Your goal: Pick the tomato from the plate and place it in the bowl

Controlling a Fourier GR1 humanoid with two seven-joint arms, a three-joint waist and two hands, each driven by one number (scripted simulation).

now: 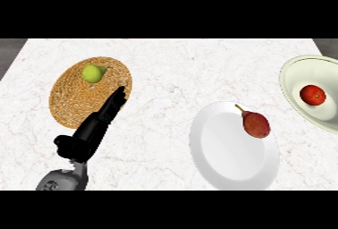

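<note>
Tomato (pixel 313 95) in bowl (pixel 293 85) at far right, away from plate (pixel 228 152). Red pear (pixel 255 124) on plate's upper right; green fruit (pixel 94 73) on woven mat (pixel 73 100) at left. Left hand (pixel 92 132) over mat's lower right edge, fingers (pixel 116 98) straight, holding nothing; right hand out of view, desk (pixel 171 67) white marble.

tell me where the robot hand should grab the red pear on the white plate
Likely round the wide lower body of the pear, coming from above. It lies on its side on the plate, its thin stem pointing up-left, too slender to hold.
</note>
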